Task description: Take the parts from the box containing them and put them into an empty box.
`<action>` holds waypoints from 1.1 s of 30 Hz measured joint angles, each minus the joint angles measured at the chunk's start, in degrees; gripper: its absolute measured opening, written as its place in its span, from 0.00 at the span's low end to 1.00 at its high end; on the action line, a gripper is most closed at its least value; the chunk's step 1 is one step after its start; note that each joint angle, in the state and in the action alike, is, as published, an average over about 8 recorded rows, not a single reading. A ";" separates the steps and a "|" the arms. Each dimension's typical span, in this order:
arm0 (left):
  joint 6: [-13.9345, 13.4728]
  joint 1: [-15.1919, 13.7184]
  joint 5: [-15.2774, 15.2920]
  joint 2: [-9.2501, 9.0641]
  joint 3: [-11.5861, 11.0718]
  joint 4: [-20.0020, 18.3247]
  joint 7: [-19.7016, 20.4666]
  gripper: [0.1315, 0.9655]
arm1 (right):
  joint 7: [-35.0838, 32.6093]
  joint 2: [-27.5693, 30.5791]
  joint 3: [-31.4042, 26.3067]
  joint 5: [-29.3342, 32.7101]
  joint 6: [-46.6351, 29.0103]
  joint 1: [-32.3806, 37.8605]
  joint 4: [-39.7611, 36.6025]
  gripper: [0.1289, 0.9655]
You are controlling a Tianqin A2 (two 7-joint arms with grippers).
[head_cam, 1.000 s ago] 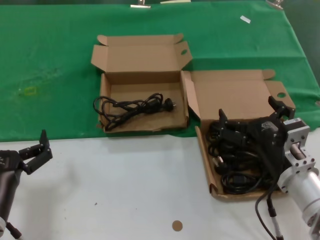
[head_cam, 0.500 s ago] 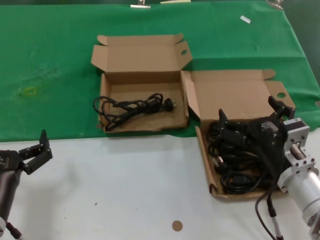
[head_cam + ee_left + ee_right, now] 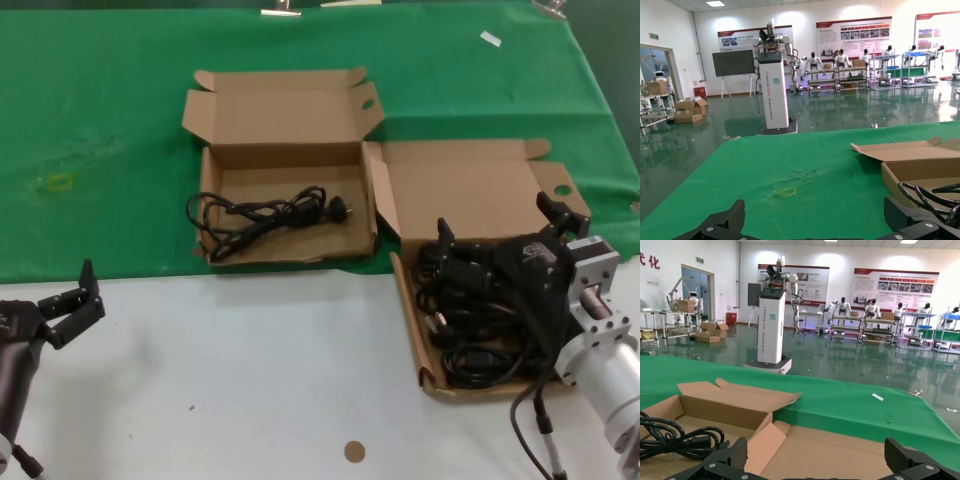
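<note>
Looking down from the head, the right gripper (image 3: 497, 232) hangs spread wide directly over the cord pile (image 3: 478, 320) in the right box (image 3: 470, 190), the pile running front to back, while one cord (image 3: 268, 215) already lies crosswise in the left box (image 3: 285, 140) and the left gripper (image 3: 78, 300) idles released above the white table (image 3: 260, 360), far from both. From the left wrist, that box (image 3: 920, 162) and its cord (image 3: 932, 192) sit ahead, fingers (image 3: 722, 222) apart. From the right wrist, fingers (image 3: 727, 460) splay above cardboard (image 3: 840, 452), cord (image 3: 675, 437) alongside.

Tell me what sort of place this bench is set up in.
Probably a robotics factory hall or demo floor. Both wrist views show a white pedestal robot on a glossy green floor, wall display boards and shelving racks behind the green-clothed table.
</note>
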State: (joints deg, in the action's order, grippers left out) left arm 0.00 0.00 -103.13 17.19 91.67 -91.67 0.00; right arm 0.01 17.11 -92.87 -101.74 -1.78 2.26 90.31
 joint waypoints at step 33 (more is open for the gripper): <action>0.00 0.00 0.00 0.00 0.00 0.00 0.00 1.00 | 0.00 0.00 0.00 0.00 0.00 0.00 0.00 1.00</action>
State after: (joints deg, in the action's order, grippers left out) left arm 0.00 0.00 -103.13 17.19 91.67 -91.67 0.00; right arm 0.01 17.11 -92.87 -101.74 -1.78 2.26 90.31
